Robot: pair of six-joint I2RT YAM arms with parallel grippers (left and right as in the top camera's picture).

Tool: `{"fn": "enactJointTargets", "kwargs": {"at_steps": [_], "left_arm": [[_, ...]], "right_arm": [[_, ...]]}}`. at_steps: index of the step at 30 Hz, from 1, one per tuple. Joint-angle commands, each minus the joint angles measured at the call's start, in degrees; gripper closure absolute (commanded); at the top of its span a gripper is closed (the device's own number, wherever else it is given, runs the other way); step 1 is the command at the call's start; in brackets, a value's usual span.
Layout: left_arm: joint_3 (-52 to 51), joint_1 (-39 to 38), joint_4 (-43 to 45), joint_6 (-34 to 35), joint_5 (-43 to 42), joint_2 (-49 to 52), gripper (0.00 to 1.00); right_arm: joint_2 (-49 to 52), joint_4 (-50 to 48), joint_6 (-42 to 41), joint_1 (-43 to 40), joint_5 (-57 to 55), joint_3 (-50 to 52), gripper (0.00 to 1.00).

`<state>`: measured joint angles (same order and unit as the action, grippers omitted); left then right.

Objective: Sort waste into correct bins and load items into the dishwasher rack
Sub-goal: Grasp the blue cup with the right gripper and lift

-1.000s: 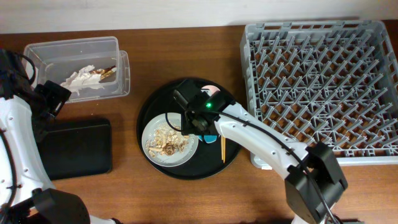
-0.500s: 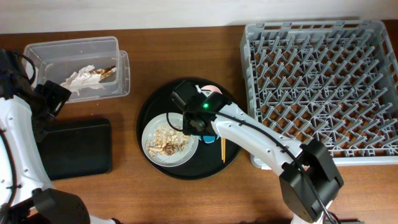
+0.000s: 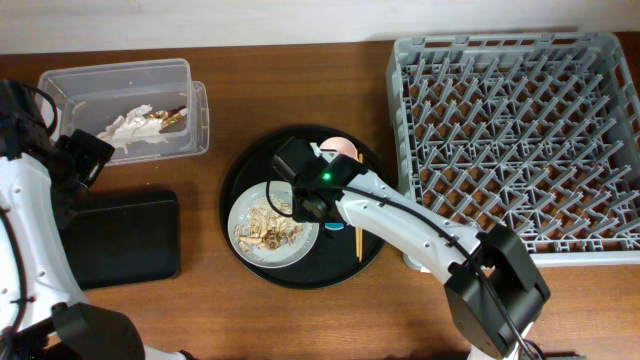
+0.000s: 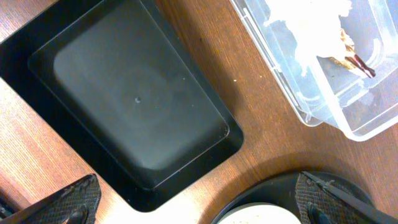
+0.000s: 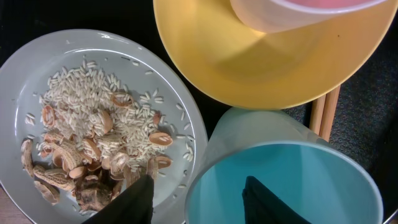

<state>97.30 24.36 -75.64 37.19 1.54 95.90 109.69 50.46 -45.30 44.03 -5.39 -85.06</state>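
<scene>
Right pincer (image 5: 198,190) spread, straddling the light-blue cup (image 5: 292,186) at its wall nearest the grey plate (image 5: 25,81). The cup stands upright on the round black tray (image 3: 240,180). Left pincer (image 4: 199,190) spread, well apart over the shallow black tray (image 4: 137,106). I'd close the right.

Overhead view: a wooden table (image 3: 300,90) of warm reddish-brown fills nearly the whole field, its grain running from 9 o'clock to 3 o'clock in fine darker streaks. Along the 12 o'clock edge lies a pale strip (image 3: 200,20), cream-white and featureless. It meets the table's far edge in a straight line that rises slightly toward 1 o'clock; whether it is wall or floor cannot be told. Lighting is soft and even, with short, blurred shadows and no hard glare on the wood. Left wrist view: the tabletop at closer range, semi-matt, with a tiny pale speck toward 1 o'clock
</scene>
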Motion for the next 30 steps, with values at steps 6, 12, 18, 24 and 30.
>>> {"fn": "enactJointTargets", "kwargs": {"at_steps": [6,12,18,24,30], "left_arm": [[0.24,0.35,0.07,0.55,0.39,-0.98,0.01],[0.24,0.35,0.07,0.55,0.39,-0.98,0.01],[0.24,0.35,0.07,0.55,0.39,-0.98,0.01],[0.24,0.35,0.07,0.55,0.39,-0.98,0.01],[0.24,0.35,0.07,0.55,0.39,-1.01,0.01]], "right_arm": [[0.42,-0.20,-0.68,1.97,-2.03,0.52,0.55],[0.42,-0.15,-0.68,2.21,-3.08,0.55,0.55],[0.68,-0.50,-0.68,2.21,-4.20,1.60,0.55],[0.61,-1.03,-0.66,2.21,-4.24,1.51,0.59],[0.63,-1.01,-0.63,2.21,-4.33,1.51,0.70]]}}
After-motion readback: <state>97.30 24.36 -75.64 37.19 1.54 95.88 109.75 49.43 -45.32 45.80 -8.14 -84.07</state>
